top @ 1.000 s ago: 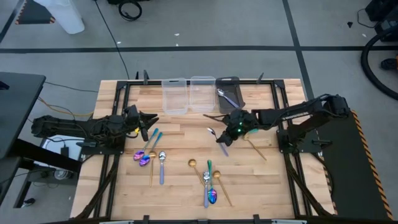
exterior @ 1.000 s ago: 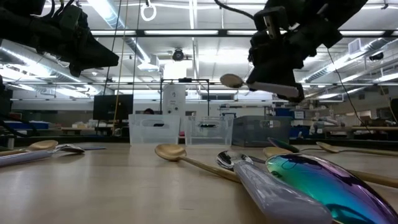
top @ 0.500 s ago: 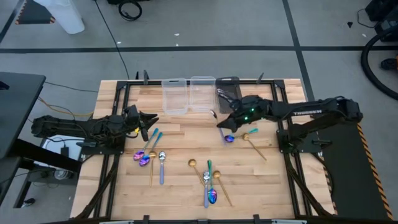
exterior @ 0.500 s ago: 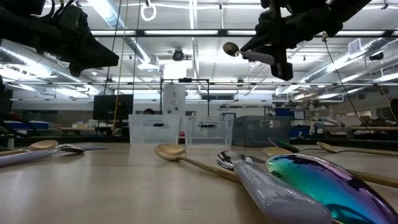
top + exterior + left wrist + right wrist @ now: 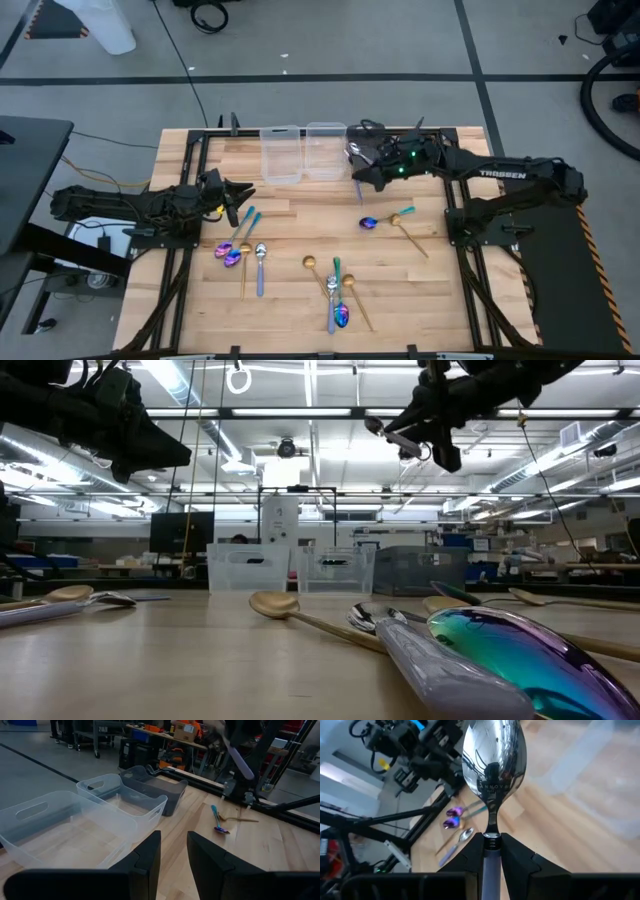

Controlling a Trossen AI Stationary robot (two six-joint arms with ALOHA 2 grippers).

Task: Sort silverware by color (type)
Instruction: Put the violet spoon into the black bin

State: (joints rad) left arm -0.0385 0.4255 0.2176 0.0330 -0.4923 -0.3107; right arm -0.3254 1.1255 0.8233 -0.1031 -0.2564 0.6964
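Right wrist view is showing a silver spoon (image 5: 494, 757) with a pale handle, clamped upright in the right pincer (image 5: 492, 851). In the high view this pincer (image 5: 362, 170) is hanging over the dark bin (image 5: 368, 148) at the table's far edge, so the carrying step is ending; next it needs lowering and release there, I judge.

Three bins are standing in a row: two clear (image 5: 281, 154), one dark. Roughly ten utensils are lying on the table (image 5: 290, 310), gold, silver and purple-blue; the clusters overlap. The left pincer (image 5: 240, 195), fingers apart and empty, is waiting near the left edge.
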